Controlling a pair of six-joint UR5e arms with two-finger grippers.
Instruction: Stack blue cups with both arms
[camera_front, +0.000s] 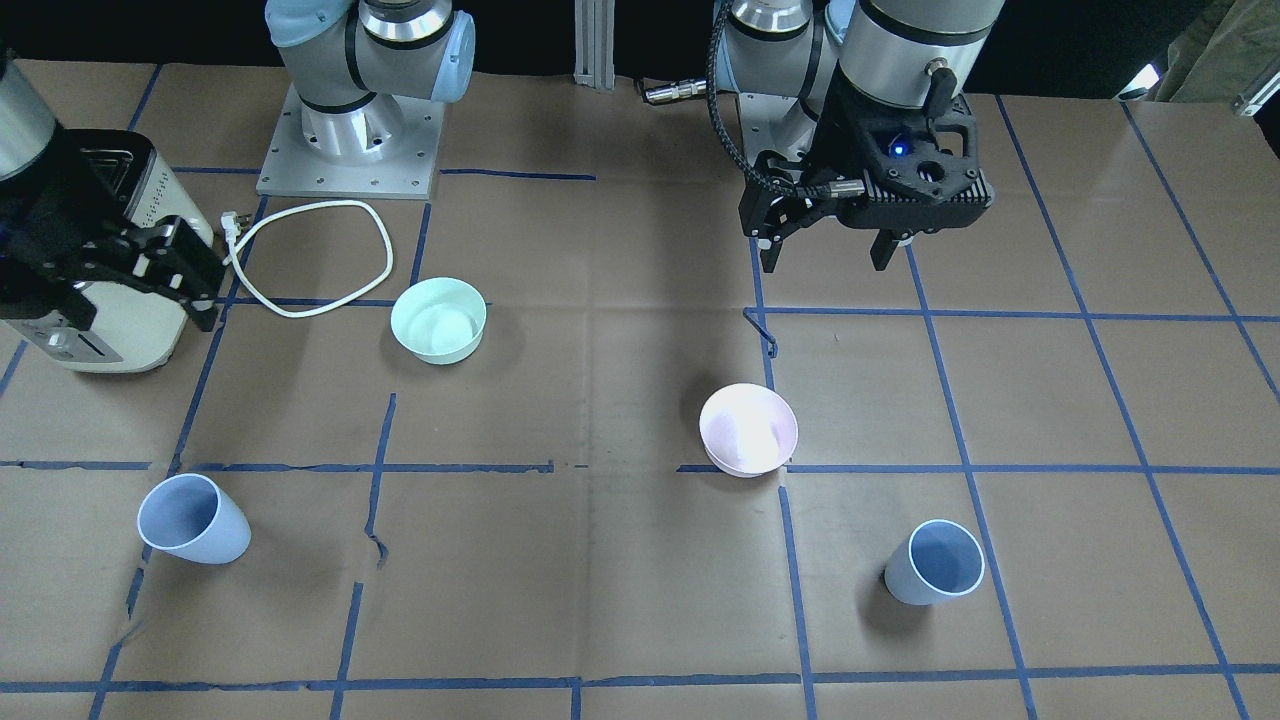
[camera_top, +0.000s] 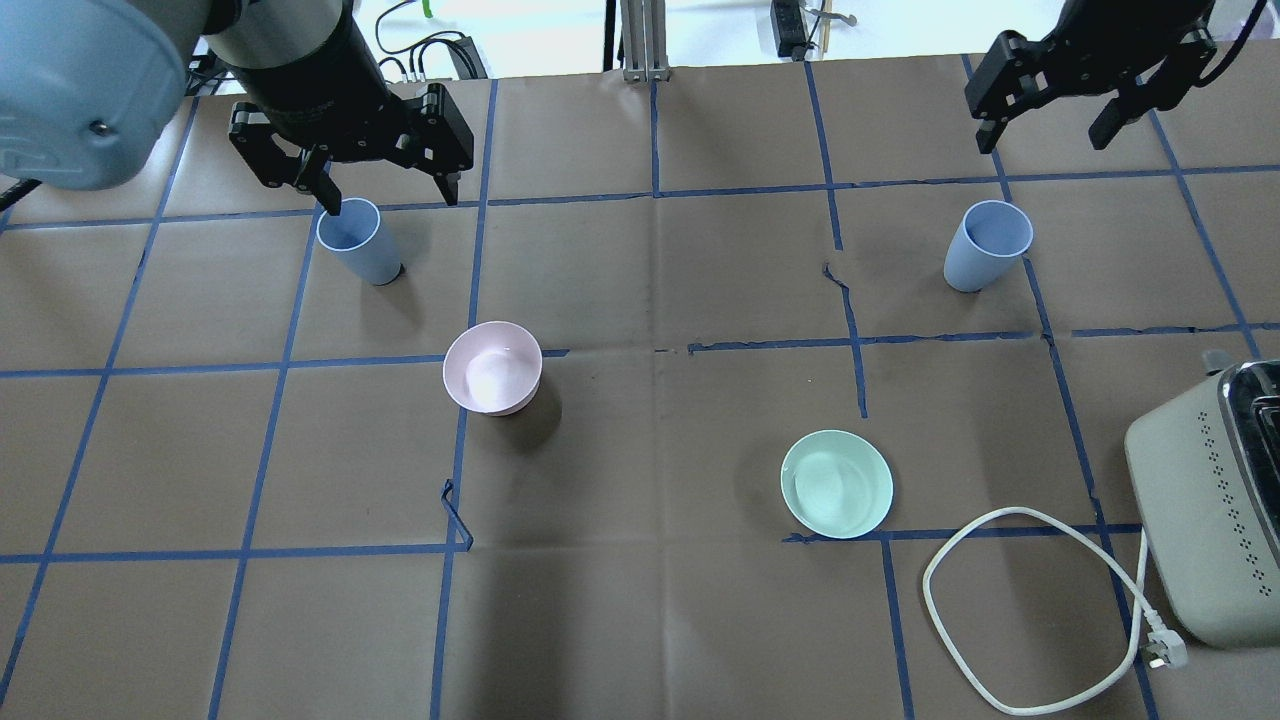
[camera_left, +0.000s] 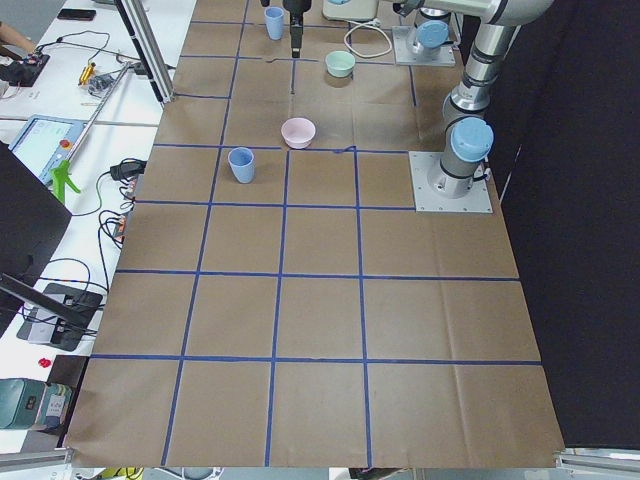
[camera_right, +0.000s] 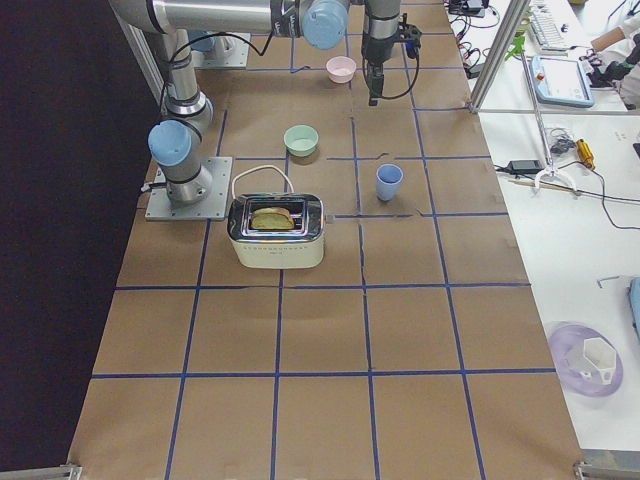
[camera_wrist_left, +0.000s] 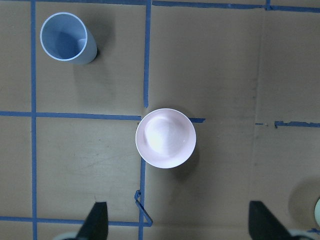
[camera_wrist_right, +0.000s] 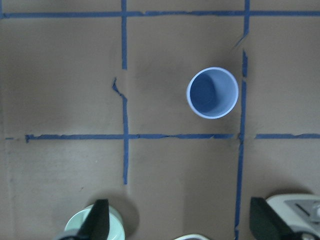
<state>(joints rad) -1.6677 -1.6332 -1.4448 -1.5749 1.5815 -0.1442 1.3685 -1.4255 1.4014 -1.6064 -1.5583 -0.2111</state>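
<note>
Two pale blue cups stand upright on the brown table. One blue cup (camera_top: 358, 243) is at the far left in the overhead view, at the near right in the front view (camera_front: 935, 562), and also in the left wrist view (camera_wrist_left: 67, 39). The other blue cup (camera_top: 985, 245) is at the far right in the overhead view, at the near left in the front view (camera_front: 195, 520), and also in the right wrist view (camera_wrist_right: 212, 93). My left gripper (camera_top: 388, 192) hangs open and empty high over the table, off to the side of the left cup. My right gripper (camera_top: 1045, 128) is open and empty, high beyond the right cup.
A pale pink bowl (camera_top: 492, 367) sits left of centre and a mint-green bowl (camera_top: 836, 483) right of centre. A cream toaster (camera_top: 1210, 500) with a white cable (camera_top: 1000, 590) stands at the near right. Blue tape lines grid the table.
</note>
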